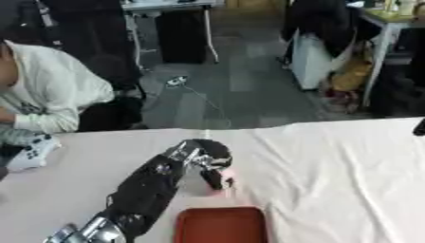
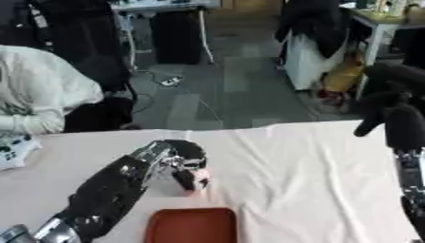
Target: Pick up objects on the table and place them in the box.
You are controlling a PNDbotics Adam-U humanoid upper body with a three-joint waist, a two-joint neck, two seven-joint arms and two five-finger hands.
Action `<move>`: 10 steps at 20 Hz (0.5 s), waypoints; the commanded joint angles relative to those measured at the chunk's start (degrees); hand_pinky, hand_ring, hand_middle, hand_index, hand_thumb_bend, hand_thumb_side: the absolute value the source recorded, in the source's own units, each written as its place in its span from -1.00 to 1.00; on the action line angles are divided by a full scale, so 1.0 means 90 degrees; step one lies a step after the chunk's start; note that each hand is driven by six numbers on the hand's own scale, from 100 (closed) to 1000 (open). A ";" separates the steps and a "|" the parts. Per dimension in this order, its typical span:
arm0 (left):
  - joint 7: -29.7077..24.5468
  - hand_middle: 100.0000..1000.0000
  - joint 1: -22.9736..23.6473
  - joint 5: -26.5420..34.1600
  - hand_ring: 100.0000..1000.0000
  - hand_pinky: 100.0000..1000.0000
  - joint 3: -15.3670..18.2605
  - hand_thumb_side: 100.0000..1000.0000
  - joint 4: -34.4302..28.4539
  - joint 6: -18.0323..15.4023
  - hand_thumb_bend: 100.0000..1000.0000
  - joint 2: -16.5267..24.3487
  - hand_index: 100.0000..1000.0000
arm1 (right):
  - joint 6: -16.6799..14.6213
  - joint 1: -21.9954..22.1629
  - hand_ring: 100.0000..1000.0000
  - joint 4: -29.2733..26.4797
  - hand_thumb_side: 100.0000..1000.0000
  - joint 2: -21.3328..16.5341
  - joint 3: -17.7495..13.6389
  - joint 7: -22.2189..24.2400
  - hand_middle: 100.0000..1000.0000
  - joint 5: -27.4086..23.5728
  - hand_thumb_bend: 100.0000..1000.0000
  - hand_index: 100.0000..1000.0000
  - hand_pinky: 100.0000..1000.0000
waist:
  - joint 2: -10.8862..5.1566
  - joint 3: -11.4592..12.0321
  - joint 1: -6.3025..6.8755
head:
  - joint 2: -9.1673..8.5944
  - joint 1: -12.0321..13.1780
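My left arm reaches in from the lower left over the white tablecloth. Its hand is curled downward, with the fingertips closed round a small pink object just above the cloth. Most of that object is hidden by the fingers. A red box lies at the near edge, right below the hand. My right hand hangs raised at the far right, dark and blurred, well away from both.
A person in a white top sits at the table's far left corner, next to a white controller. Bare cloth stretches across the table's right half. Beyond the far edge are floor, chairs and desks.
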 commanded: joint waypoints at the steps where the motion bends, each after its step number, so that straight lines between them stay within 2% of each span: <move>1: -0.0009 -1.00 -0.0186 0.0142 -1.00 -1.00 -0.0073 0.04 -0.0357 -0.0104 -1.00 0.0301 -0.33 | 0.0017 -0.0021 0.07 -0.0107 0.64 -0.0087 -0.0046 -0.0028 0.44 0.0022 -0.65 0.62 -0.33 | -0.0153 0.0058 -0.0012 | 0.0045 -0.0110; 4: -0.0176 -1.00 -0.0269 0.0605 -1.00 -1.00 -0.0267 0.04 -0.0699 -0.0285 -1.00 0.0471 -0.33 | 0.0046 0.0038 0.07 -0.0107 0.64 -0.0163 -0.0063 -0.0039 0.44 0.0043 -0.65 0.62 -0.33 | -0.0203 0.0146 -0.0009 | 0.0145 -0.0184; 10: -0.0514 -1.00 -0.0328 0.1880 -1.00 -1.00 -0.0629 0.03 -0.1328 -0.0442 -1.00 0.0810 -0.33 | 0.0093 0.0144 0.07 -0.0107 0.64 -0.0290 -0.0101 -0.0069 0.44 0.0080 -0.65 0.62 -0.33 | -0.0293 0.0296 -0.0010 | 0.0199 -0.0274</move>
